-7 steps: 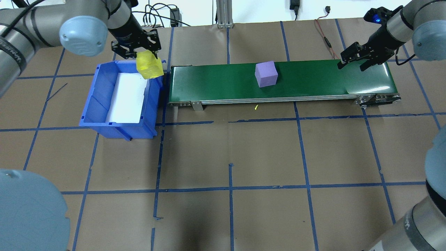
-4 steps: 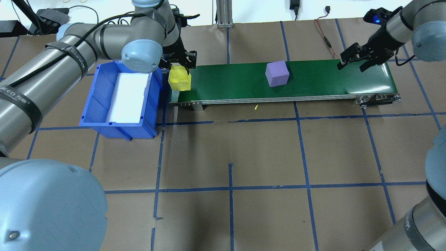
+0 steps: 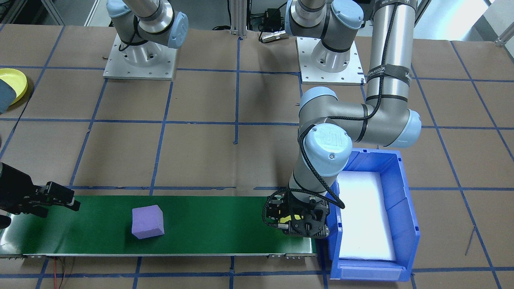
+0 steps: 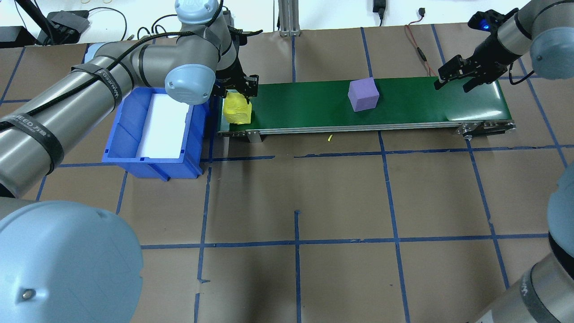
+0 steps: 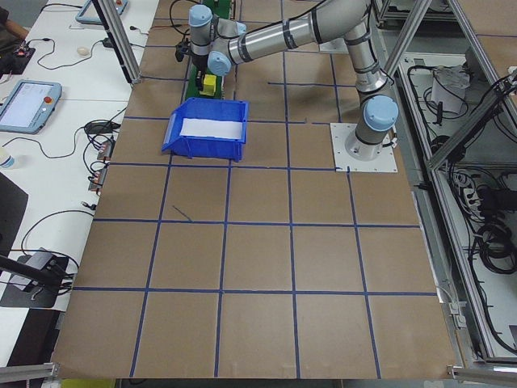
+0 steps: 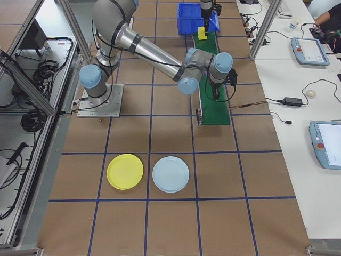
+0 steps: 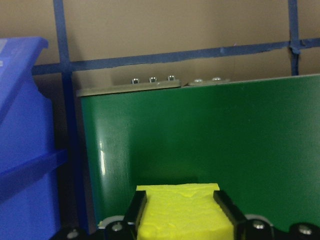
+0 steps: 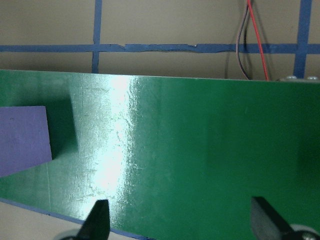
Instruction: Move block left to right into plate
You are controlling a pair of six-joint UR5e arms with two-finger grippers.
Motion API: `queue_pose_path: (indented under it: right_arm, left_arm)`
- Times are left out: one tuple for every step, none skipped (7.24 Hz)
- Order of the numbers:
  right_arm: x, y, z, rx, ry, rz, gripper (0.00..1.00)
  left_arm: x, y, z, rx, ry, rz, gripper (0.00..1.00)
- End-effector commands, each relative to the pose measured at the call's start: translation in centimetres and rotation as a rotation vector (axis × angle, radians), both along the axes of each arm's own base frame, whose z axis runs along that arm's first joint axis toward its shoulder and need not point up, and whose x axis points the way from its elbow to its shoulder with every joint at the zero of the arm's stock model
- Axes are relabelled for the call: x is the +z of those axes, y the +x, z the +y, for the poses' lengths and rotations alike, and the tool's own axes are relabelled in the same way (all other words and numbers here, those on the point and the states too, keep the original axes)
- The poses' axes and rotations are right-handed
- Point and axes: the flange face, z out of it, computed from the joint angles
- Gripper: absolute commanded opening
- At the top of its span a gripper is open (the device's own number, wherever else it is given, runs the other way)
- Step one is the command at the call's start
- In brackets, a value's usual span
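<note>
Your left arm (image 4: 112, 85) bent low over green conveyor belt's (image 4: 403, 107) bin-side end, left gripper (image 4: 237, 89) clamping yellow block (image 4: 237, 110) at belt surface. Right gripper (image 4: 457, 74) hovers spread, empty, over opposite end. Purple block (image 4: 363, 94) rides belt between. Yellow plate (image 6: 125, 171) on table, well apart.

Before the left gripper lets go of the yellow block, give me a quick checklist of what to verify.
1. Left gripper shut on yellow block: ok.
2. Yellow block over the green conveyor belt, past the blue bin: ok.
3. Block resting on the belt: cannot tell.
4. Purple block well away from the drop spot: ok.
5. Right gripper open at the belt's far end: ok.
6. Yellow plate empty: ok.
</note>
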Motion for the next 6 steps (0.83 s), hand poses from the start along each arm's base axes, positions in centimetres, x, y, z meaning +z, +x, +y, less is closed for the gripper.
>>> queue_pose_path:
  right_arm:
    - [0.0, 0.0, 0.0, -0.006, 0.003, -0.001, 0.98]
    - [0.0, 0.0, 0.0, -0.009, 0.003, -0.002, 0.98]
    - [0.0, 0.0, 0.0, -0.007, 0.003, -0.002, 0.98]
    - [0.0, 0.0, 0.0, -0.007, 0.003, -0.002, 0.98]
    - [0.1, 0.0, 0.0, -0.007, 0.001, -0.002, 0.98]
    - [0.0, 0.0, 0.0, -0.007, 0.002, -0.004, 0.98]
  left_arm:
    - [1.9, 0.0, 0.1, 0.021, -0.039, 0.011, 1.0]
    - [5.2, 0.2, 0.8, 0.035, -0.074, 0.013, 1.0]
    - [9.4, 0.9, 3.3, 0.041, -0.034, 0.002, 1.0]
    - [12.3, 3.3, 6.1, 0.069, 0.03, -0.014, 1.0]
    - [15.4, 7.7, 8.5, 0.13, 0.094, -0.019, 1.0]
    - [19.2, 10.0, 12.4, 0.156, 0.122, -0.02, 1.0]
